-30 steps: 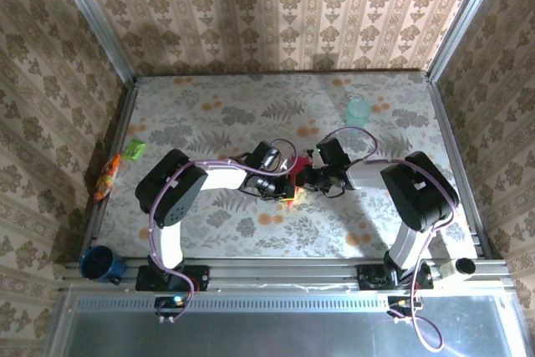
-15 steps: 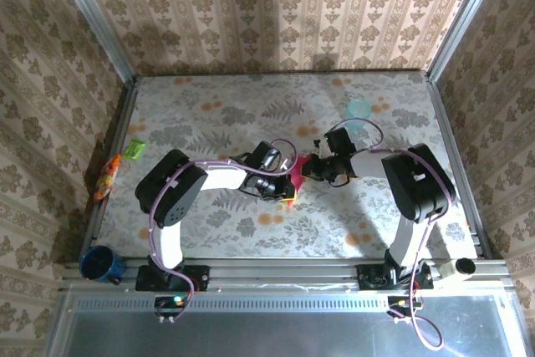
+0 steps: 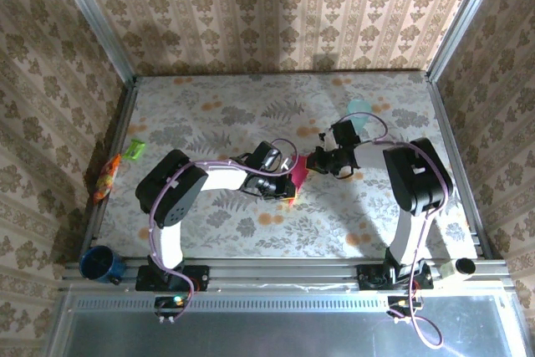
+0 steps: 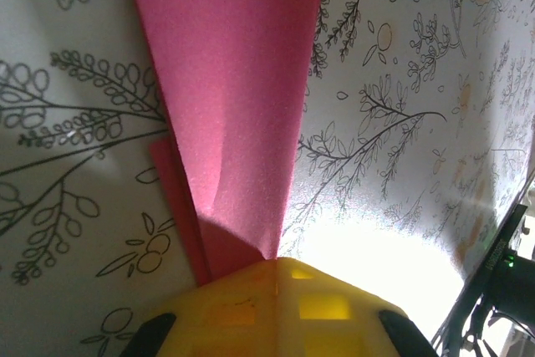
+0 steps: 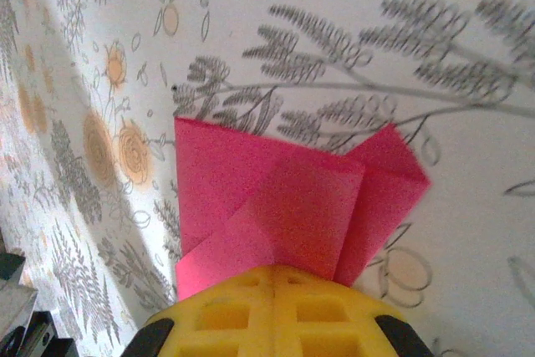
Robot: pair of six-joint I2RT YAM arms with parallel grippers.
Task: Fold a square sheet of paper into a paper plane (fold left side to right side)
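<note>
My left claw (image 4: 276,263) is closed tight on one end of the folded sheet of paper (image 4: 238,98), which rests on the flowered bench (image 4: 393,123) around its middle. My right claw (image 5: 274,270) is shut and sliding over the paper toward the opposite end, where folded flaps overlap. From above, the two claws seem just beside each other, though they are small in that view.

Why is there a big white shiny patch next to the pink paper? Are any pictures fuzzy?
Left wrist view: that patch is light glaring off the table beside the folded paper, washing out its pattern. Right wrist view: the leaf print is blurry toward the right edge. Top external view: evenly lit, with a soft shadow on the back wall.
</note>
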